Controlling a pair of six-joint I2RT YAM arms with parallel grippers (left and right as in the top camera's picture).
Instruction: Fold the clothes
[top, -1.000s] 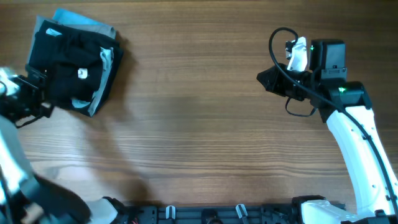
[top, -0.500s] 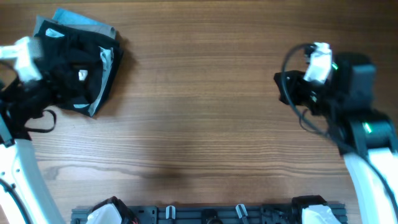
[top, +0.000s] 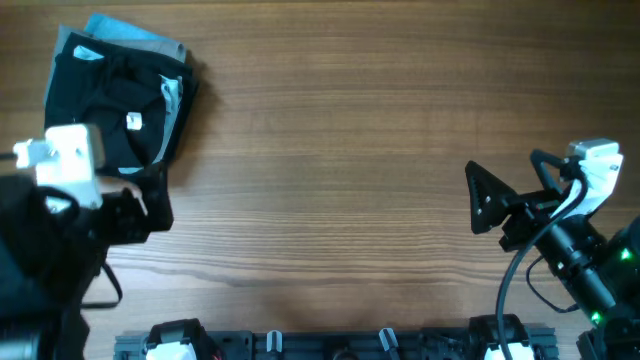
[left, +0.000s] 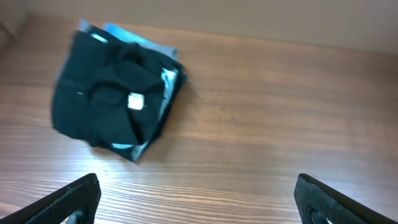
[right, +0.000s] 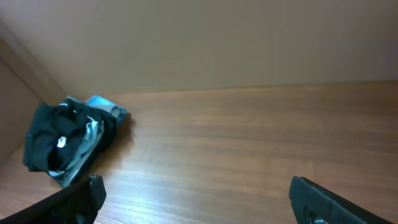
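Note:
The clothes (top: 115, 100) lie as a folded stack at the table's far left: a black garment with a small white label on top, pale blue and grey edges showing beneath. The same stack shows in the left wrist view (left: 112, 106) and, small, in the right wrist view (right: 65, 140). My left gripper (top: 158, 205) hangs open just in front of the stack, not touching it, with bare wood between its fingers (left: 74, 199). Far off at the right, my right gripper (top: 475, 198) is open too, and nothing sits between its fingers (right: 323, 199).
The wooden table (top: 330, 150) stretches between the two arms. A black rail with clips (top: 330, 345) runs along the front edge. In the right wrist view a plain wall (right: 217, 43) rises behind the table.
Both arms have drawn back toward the front edge. The left gripper left the stack's side. The right gripper went from shut to open.

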